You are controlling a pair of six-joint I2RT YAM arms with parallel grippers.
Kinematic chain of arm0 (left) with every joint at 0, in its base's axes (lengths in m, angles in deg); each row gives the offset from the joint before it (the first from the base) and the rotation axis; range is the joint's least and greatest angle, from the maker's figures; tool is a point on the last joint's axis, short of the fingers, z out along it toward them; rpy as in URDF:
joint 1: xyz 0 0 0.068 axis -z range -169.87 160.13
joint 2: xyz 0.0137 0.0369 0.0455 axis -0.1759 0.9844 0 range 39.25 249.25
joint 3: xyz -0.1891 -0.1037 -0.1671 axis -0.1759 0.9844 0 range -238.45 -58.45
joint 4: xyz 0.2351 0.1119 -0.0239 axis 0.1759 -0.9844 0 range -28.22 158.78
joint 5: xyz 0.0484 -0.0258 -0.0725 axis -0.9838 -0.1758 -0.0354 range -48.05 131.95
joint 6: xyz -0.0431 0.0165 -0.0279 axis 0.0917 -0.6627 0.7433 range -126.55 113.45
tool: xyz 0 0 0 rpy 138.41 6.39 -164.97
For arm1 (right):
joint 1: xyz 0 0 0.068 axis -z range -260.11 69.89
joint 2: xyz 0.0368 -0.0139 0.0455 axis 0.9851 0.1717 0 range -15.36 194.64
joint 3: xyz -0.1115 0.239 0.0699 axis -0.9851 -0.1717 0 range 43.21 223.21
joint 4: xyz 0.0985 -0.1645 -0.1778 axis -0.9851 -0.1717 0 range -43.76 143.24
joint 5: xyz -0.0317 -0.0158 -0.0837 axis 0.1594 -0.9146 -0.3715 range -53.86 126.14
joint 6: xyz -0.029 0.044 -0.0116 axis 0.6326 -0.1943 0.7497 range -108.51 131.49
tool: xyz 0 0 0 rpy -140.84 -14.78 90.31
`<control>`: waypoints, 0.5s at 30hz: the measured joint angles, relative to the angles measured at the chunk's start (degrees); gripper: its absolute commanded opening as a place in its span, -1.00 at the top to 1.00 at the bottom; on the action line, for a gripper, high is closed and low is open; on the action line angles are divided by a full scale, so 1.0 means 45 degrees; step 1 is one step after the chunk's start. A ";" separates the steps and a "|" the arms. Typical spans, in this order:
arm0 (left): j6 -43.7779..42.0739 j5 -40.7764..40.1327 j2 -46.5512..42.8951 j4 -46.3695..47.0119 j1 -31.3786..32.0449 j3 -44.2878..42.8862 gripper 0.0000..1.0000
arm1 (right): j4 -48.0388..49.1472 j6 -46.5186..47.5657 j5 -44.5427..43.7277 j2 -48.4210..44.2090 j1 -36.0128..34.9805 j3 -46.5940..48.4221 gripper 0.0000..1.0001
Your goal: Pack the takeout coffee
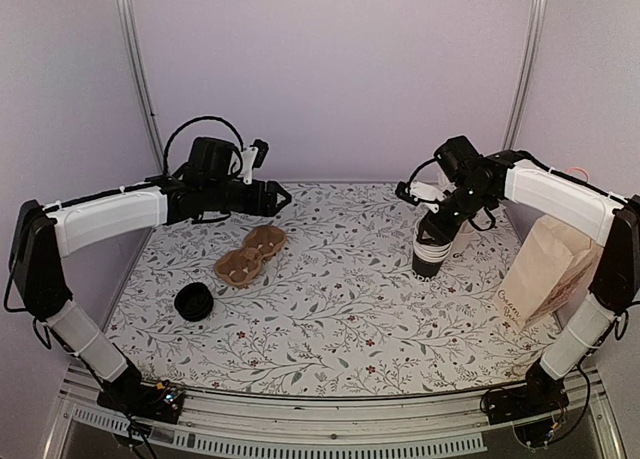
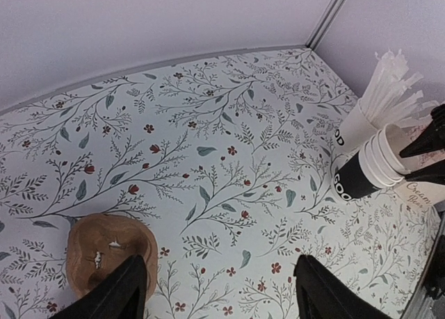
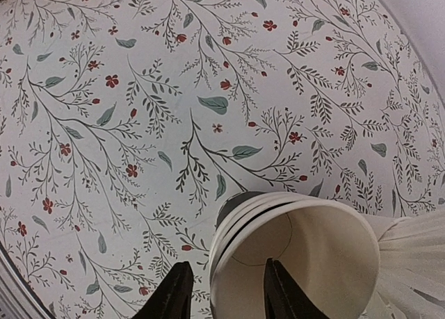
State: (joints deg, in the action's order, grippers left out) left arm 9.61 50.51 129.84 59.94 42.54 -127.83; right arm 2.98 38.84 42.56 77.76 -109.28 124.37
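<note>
Two pairs of jaws are seen over the desk. The right jaws are held partly open astride the rim of a stack of cups. One finger is set inside the top cup and one outside, a narrow gap is left at the outer finger, and nothing is pinched yet. The left jaws are spread wide and empty above the desk, just beside a cardboard cup holder.

The step in hand is judged to be the taking of one cup off the stack. It is best done if only the top cup's wall is pinched and the lift is kept straight along the stack. In that way the cups beneath are left standing and the cup of sticks, just beside the stack, is not knocked.

A paper bag is partly covered by the right arm. The lidded coffee cup cannot be placed with certainty: a small black round piece, on the desk near the left arm, may be it or only a lid. The number of nested cups cannot be counted.
</note>
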 measured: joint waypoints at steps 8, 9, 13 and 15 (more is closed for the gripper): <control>-0.0005 0.0000 0.0000 -0.0015 0.0005 0.0000 -0.51 | -0.0170 -0.0087 -0.0087 0.0000 0.0068 -0.0063 0.38; -0.0005 -0.0005 0.0000 -0.0019 0.0005 0.0000 -0.51 | -0.0175 -0.0092 -0.0087 0.0000 0.0068 -0.0078 0.40; -0.0010 0.0000 0.0000 -0.0034 0.0005 0.0000 -0.51 | -0.0204 -0.0083 -0.0087 0.0000 0.0068 -0.0223 0.48; -0.0010 0.0000 0.0000 -0.0044 0.0005 0.0000 -0.50 | -0.0257 -0.0097 -0.0092 0.0000 0.0068 -0.0238 0.53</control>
State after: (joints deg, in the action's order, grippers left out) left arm 9.57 50.51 129.84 59.74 42.56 -127.83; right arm 1.82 38.40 42.14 77.76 -108.98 123.30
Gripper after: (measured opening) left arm 0.753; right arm 0.267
